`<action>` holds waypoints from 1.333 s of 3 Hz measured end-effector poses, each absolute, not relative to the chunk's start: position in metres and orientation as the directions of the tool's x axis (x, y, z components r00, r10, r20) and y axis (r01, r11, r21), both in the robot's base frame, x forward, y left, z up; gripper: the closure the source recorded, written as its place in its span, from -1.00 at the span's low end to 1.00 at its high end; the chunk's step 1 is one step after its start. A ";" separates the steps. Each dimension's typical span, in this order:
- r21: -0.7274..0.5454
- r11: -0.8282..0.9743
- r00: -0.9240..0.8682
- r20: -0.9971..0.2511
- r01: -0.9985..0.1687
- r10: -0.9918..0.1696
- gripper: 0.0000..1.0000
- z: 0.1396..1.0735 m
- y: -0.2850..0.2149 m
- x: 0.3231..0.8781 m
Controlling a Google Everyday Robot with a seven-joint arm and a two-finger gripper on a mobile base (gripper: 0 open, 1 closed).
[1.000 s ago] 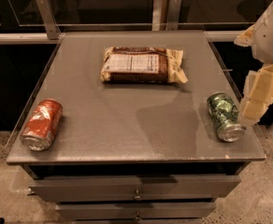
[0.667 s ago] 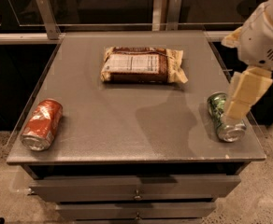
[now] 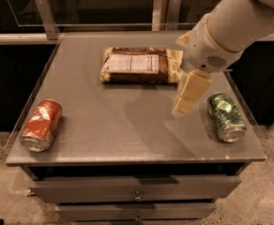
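If apart, can beside end effector

The cream gripper hangs over the grey counter, between a brown snack packet with a white label panel and a mottled green can. The other can is red-orange.

The single camera looks steeply down from above the front of the flat grey cabinet top, facing the metal railing behind. It sits near enough that the top nearly fills the frame; the cream gripper hangs over its right half, entering from upper right.
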State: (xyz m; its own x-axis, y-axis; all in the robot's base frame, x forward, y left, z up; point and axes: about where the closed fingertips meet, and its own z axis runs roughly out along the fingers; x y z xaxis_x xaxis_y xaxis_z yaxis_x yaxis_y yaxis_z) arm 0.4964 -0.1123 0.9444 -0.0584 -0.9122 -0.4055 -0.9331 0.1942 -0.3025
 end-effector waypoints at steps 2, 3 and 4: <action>-0.327 0.171 0.008 -0.482 -0.929 -0.876 -1.00 0.913 -0.035 0.578; -0.314 0.170 0.017 -0.514 -0.934 -0.858 -1.00 0.899 -0.011 0.614; -0.293 0.183 -0.005 -0.518 -0.939 -0.855 -1.00 0.881 0.000 0.652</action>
